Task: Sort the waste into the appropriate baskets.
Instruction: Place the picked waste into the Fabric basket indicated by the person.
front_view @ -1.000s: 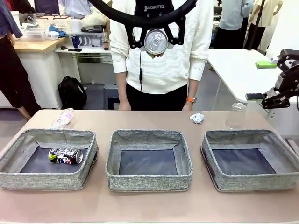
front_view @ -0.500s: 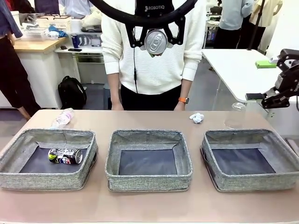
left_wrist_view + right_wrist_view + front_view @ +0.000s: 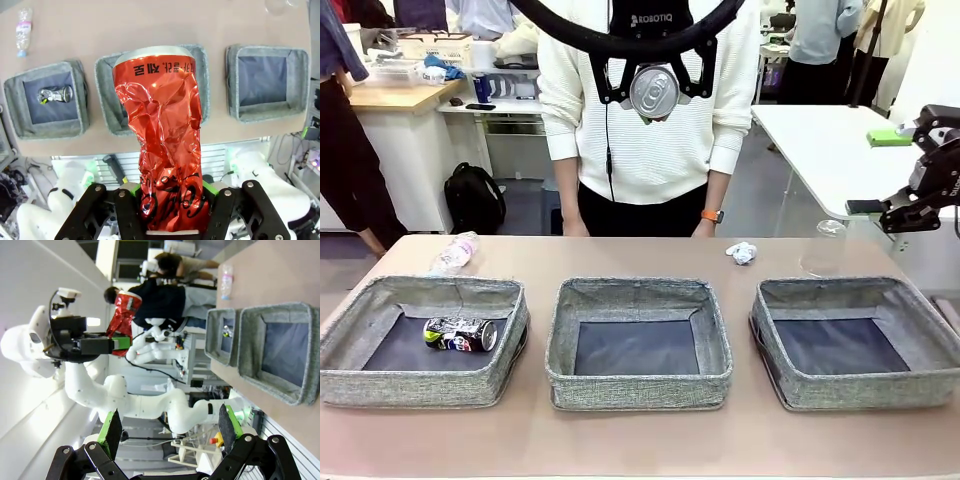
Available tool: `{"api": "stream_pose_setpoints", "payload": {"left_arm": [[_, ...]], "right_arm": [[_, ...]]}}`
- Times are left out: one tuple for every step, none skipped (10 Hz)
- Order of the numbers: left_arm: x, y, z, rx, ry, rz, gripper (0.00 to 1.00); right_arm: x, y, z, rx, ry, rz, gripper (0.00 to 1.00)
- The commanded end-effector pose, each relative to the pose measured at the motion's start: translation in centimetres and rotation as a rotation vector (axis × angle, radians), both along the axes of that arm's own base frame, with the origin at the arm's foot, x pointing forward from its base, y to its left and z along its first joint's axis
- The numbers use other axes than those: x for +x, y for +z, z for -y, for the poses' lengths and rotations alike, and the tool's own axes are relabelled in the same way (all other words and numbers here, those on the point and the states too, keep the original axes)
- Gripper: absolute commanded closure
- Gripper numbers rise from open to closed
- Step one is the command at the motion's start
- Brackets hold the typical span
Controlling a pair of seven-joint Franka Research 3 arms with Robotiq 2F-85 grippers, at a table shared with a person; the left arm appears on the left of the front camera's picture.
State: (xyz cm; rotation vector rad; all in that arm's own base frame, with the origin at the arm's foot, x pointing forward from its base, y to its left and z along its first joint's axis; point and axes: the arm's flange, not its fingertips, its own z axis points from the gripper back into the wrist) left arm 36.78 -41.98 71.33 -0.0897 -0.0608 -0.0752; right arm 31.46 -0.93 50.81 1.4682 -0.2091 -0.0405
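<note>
High over the table's middle, my left gripper (image 3: 654,85) is shut on a crushed red can (image 3: 162,150), whose silver end (image 3: 654,92) faces the front camera. Three grey woven baskets stand in a row: left (image 3: 420,388), middle (image 3: 638,388) and right (image 3: 860,392). A crushed dark printed can (image 3: 460,333) lies in the left basket. Behind the baskets lie a clear bottle (image 3: 453,252), a white paper ball (image 3: 742,252) and a clear cup (image 3: 825,250). My right gripper (image 3: 170,432) hangs open and holds nothing, off the table's right end (image 3: 895,205).
A person in a white sweater (image 3: 650,130) stands at the far edge, hands down near the tabletop. In the left wrist view the middle basket (image 3: 107,95) lies right under the held can. Bare tabletop (image 3: 640,440) runs in front of the baskets.
The person at the far side has shifted a little to the left. Both grippers and all the waste stay where they were.
</note>
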Motion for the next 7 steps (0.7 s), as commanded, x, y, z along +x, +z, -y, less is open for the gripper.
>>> {"api": "stream_pose_setpoints", "payload": {"left_arm": [[-0.17,0.51,-0.18,-0.006,-0.004,-0.014,0.84],[-0.17,0.51,-0.18,-0.006,-0.004,-0.014,0.84],[-0.17,0.51,-0.18,-0.006,-0.004,-0.014,0.84],[-0.17,0.51,-0.18,-0.006,-0.004,-0.014,0.84],[-0.17,0.51,-0.18,-0.006,-0.004,-0.014,0.84],[-0.17,0.51,-0.18,-0.006,-0.004,-0.014,0.84],[-0.17,0.51,-0.18,-0.006,-0.004,-0.014,0.84]], "right_arm": [[0.15,0.40,-0.14,0.028,-0.005,0.005,0.00],[0.15,0.40,-0.14,0.028,-0.005,0.005,0.00],[0.15,0.40,-0.14,0.028,-0.005,0.005,0.00],[0.15,0.40,-0.14,0.028,-0.005,0.005,0.00],[0.15,0.40,-0.14,0.028,-0.005,0.005,0.00],[0.15,0.40,-0.14,0.028,-0.005,0.005,0.00],[0.15,0.40,-0.14,0.028,-0.005,0.005,0.00]]}}
